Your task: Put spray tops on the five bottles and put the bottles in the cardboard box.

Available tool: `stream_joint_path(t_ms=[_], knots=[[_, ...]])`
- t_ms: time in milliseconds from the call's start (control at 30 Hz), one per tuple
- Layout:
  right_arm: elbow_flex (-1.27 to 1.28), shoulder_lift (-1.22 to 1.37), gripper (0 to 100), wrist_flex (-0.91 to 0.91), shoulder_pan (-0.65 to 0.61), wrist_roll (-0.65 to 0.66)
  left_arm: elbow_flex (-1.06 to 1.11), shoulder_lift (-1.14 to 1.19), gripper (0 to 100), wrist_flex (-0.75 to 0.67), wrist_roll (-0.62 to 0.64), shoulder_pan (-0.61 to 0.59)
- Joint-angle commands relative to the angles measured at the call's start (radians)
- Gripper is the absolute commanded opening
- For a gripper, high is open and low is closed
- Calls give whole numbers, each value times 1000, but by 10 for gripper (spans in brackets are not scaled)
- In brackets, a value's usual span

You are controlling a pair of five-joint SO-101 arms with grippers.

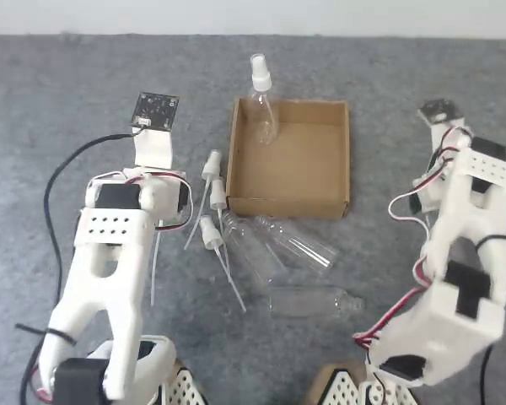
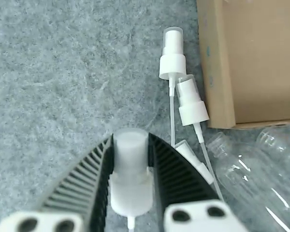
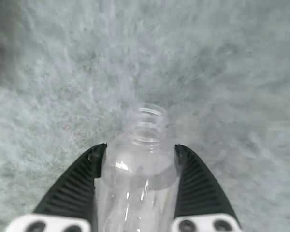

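Left fingers point(image 2: 129, 145) clenched on white spray top point(image 2: 130, 179) over grey desk point(image 2: 48, 72). Right fingers point(image 3: 140, 150) grasping clear uncapped bottle point(image 3: 145, 130) at shoulder. In cardboard box point(image 1: 287, 205), far-left corner: one capped bottle point(image 1: 261, 105), upright. Just left of box: three loose spray tops point(image 1: 212, 164). Just in front of box: three uncapped bottles point(image 1: 299, 245), lying on desk.
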Motion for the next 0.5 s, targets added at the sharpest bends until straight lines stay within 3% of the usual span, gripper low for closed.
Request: stream_joint_path(t_ms=[0, 133, 267, 467], knots=[[-35, -199, 6, 16, -15, -14, -7, -29, 12, -25, 6, 3], [49, -351, 6, 13, -19, -18, -16, -31, 12, -25, 6, 3], [169, -529, 6, -67, -94, -109, -93, -95, 12, -6, 48, 2], [456, -851, 6, -265, -407, -215, -286, -353, 12, 95, 129, 3]])
